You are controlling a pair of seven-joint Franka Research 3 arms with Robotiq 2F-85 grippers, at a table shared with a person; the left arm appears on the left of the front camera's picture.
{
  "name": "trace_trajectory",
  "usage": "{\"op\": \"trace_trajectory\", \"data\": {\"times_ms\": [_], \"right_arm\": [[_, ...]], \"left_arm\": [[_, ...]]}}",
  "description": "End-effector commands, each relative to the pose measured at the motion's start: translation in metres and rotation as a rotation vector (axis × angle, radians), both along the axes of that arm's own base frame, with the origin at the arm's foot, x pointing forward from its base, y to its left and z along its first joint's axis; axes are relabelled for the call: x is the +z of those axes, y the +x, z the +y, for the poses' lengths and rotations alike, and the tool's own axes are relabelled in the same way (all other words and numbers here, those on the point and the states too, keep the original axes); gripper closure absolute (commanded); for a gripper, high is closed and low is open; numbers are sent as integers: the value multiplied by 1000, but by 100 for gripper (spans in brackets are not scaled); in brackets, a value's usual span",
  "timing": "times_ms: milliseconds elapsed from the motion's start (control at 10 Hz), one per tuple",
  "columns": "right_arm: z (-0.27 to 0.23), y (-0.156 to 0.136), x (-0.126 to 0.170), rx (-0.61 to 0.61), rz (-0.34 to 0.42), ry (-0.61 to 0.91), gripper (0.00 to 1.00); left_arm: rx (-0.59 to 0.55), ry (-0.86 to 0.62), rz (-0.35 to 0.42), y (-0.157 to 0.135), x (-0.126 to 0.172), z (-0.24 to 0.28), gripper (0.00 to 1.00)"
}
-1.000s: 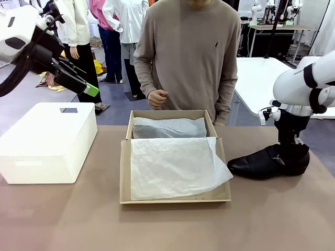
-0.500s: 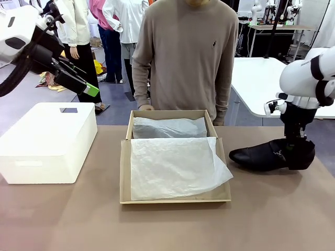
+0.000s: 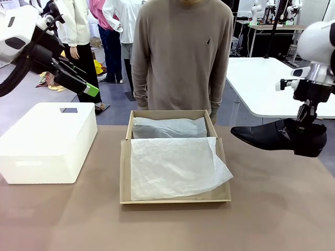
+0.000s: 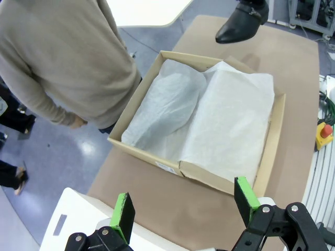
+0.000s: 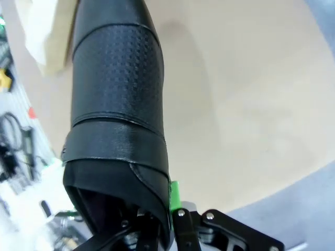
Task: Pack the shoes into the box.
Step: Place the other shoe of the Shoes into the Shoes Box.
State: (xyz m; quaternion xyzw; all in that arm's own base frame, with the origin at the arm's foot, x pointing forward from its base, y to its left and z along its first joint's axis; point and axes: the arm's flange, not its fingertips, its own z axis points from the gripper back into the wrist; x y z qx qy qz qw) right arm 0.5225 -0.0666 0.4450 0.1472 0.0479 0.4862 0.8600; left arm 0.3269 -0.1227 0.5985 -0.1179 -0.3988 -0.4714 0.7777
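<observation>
- White bin (image 3: 47, 141), far L on the table (image 3: 63, 219): smooth plastic, rounded corners, rectangular handle cutout (image 3: 68, 110) in its top. No writing on it.
- My left claw (image 3: 86, 83) hangs in the air above the bin's back edge. Jaws spread wide, nothing between them. Black fingers w/ green pads (image 4: 122, 209); in the left wrist view they frame the box from above.
- Person (image 3: 183, 52) stands at the far side, centre, in a beige knit sweater w/ a small dark chest emblem (image 3: 209, 41), too small to read.
- Box (image 3: 125, 157), mid-table: tan cardboard, lid flap laid flat toward me. Small white sticker (image 4: 166, 168) on one outer wall, print unreadable.
- Tissue paper (image 3: 172, 167): white, thin, creased. One sheet covers the flap and spills over its R edge; more lies bunched inside the box. A shoe-shaped bulge under it, most likely the other shoe.
- Shoe (image 3: 267, 137), R of the box: black glossy leather, pointed toe aimed at the box, low heel. It hangs clear of the table top, approx. level w/ the box rim. In the right wrist view the vamp (image 5: 118, 94) has a fine woven texture and a smooth strap across it. No brand mark legible.
- My right claw (image 3: 303, 128) is clamped on the shoe's heel end, jaws nearly together on the leather rim, one green pad (image 5: 174, 192) against the outside.
- Off the table edge in the left wrist view: red button on a yellow base (image 4: 324, 133).
</observation>
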Motion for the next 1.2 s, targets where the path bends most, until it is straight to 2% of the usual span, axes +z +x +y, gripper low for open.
{"op": "trace_trajectory", "data": {"times_ms": [0,200,300,400,900,1000,1100], "right_arm": [[-2,7,17,-149,37,43,100],[3,2,23,-157,43,24,100],[2,-1,24,-122,-27,-2,100],[-3,0,15,-129,43,12,100],[-2,2,11,-127,42,8,100],[8,-1,23,-182,31,36,100],[19,-8,39,-294,22,54,100]], "left_arm": [[-6,-8,2,0,0,1,0],[-6,-8,2,0,0,1,0],[-6,-8,2,0,0,1,0],[-6,-8,2,0,0,1,0],[-6,-8,2,0,0,1,0],[-6,-8,2,0,0,1,0],[-6,-8,2,0,0,1,0]]}}
